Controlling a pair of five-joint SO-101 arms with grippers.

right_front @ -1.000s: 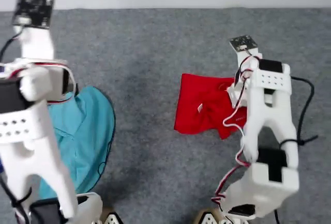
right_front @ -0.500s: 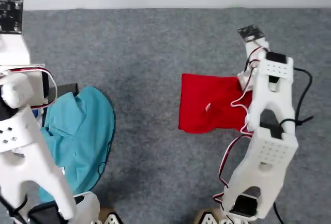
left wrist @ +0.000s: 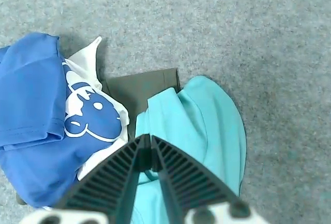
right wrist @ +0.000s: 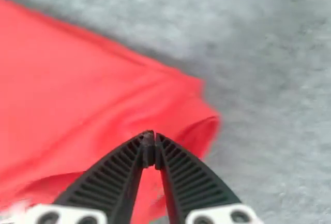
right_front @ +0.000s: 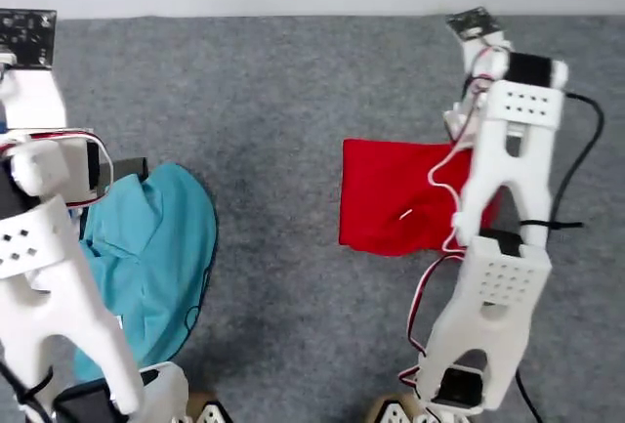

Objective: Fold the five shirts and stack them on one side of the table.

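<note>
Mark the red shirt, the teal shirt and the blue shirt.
red shirt point(right_front: 391, 203): high view, flat middle of the cloth.
teal shirt point(right_front: 171, 247): high view, middle of its body.
blue shirt point(left wrist: 26, 105): left wrist view, plain blue cloth beside the print.

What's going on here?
Shirt-folding job with two arms. The right tool is shut over the flattened red fabric shirt on the grey carpeted table; I can't tell whether it pinches cloth. The left tool, also shut, hangs over a loose pile: crumpled teal shirt, blue shirt, white printed shirt, dark olive shirt. No neat stack yet.
</note>
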